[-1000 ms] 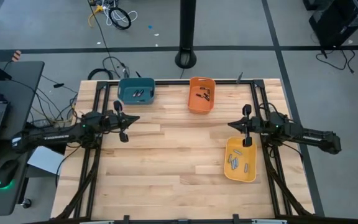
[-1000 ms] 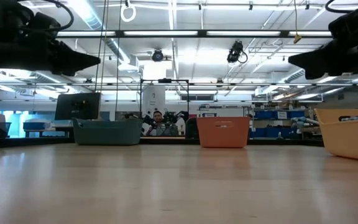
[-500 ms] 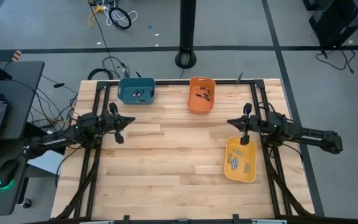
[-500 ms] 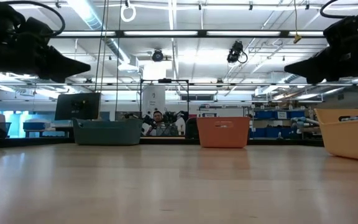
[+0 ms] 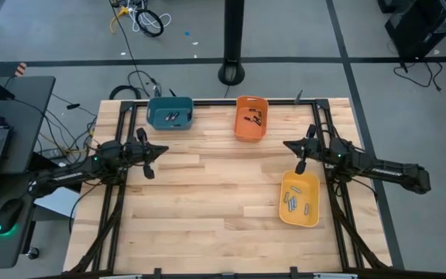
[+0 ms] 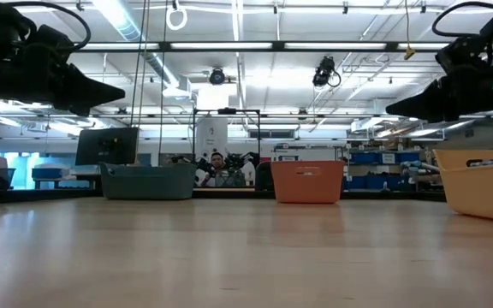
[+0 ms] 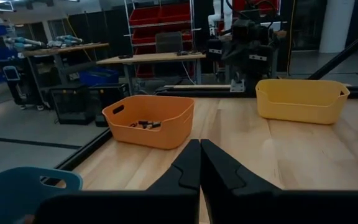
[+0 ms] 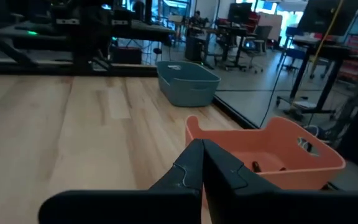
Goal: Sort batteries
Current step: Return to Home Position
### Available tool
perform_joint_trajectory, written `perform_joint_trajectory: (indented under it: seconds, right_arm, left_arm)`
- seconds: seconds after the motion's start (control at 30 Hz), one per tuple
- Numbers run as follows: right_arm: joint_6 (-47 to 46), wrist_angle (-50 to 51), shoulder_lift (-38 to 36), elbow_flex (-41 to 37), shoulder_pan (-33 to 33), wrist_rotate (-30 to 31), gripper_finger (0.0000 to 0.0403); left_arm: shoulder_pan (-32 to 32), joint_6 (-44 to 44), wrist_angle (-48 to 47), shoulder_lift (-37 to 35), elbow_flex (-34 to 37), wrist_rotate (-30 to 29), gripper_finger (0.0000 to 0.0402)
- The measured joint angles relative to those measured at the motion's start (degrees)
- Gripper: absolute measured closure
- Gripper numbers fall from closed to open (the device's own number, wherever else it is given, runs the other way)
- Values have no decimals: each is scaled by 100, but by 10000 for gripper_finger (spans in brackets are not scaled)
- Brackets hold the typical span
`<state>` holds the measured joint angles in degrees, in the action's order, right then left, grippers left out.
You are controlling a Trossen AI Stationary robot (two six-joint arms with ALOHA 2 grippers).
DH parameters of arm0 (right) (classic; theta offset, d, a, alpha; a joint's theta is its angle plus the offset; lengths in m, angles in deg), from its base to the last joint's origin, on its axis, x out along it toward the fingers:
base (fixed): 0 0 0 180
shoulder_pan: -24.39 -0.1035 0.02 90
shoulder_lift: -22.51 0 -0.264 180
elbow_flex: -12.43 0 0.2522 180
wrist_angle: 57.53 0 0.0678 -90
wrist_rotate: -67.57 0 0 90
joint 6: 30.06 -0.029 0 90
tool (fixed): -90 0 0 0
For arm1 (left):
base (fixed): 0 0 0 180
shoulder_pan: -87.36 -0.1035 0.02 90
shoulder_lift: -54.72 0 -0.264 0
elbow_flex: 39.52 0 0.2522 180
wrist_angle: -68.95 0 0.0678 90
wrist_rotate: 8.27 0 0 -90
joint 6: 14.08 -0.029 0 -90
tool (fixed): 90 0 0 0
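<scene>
Batteries [image 5: 296, 204] binned; left tool [image 5: 162, 149], right tool [image 5: 287, 144] pinched closed, empty; right edged toward orange bin [image 5: 251, 139].

The silvery batteries [image 5: 296, 204] lie in the yellow bin [image 5: 300, 223], dark batteries [image 5: 253, 118] in orange bin [image 5: 251, 138] and blue bin [image 5: 152, 116].

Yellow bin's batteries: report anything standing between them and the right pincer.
Nothing visible does. The right pincer, shut, hangs above the table off the far end of the yellow bin; the batteries lie uncovered inside, behind only the bin's wall.
</scene>
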<state>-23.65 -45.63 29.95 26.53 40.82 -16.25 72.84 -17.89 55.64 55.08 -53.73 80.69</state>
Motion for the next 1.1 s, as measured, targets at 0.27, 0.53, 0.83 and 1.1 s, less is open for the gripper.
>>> perform_joint_trajectory:
  seconds: [0.27, 0.53, 0.83, 1.1]
  right_arm:
    - [-916, -2, 45, 0, 12, -2, 381]
    - [-1394, -1, 45, 0, -100, -19, 382]
    - [-1388, -5, 45, 0, -103, -22, 378]
    - [-1381, -7, 45, 0, -103, -24, 379]
  left_arm:
    - [0, 1, 0, 0, 0, 13, 389]
    - [0, 2, 2, 0, 2, 15, 389]
    - [0, 2, 6, 0, 2, 17, 389]
    - [0, 2, 7, 0, 2, 17, 389]
